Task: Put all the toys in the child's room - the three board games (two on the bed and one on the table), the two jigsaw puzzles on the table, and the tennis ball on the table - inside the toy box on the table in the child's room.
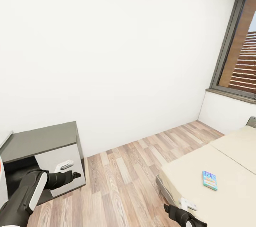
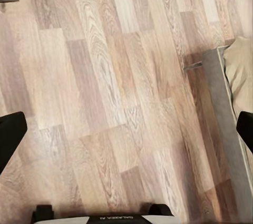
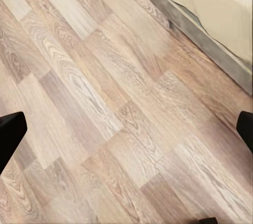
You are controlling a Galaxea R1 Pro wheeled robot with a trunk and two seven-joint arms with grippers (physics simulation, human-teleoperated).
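Observation:
A colourful flat board game box (image 1: 209, 180) lies on the beige bed (image 1: 227, 163) at the right of the head view. The small white flat piece near the bed's front corner is part of my right gripper. My right gripper (image 1: 170, 210) hangs low beside that corner, above the floor. My left gripper (image 1: 75, 175) is held in front of the grey nightstand (image 1: 42, 141). Both wrist views look down on wooden floor, with the dark fingers (image 2: 10, 139) (image 3: 10, 134) spread wide and nothing between them. The toy box and table are out of view.
A white wall fills the back of the room, and a dark-framed window (image 1: 236, 42) is at the right. Wooden floor (image 1: 124, 173) runs between nightstand and bed. The bed's grey frame edge (image 2: 221, 113) (image 3: 211, 39) shows in both wrist views.

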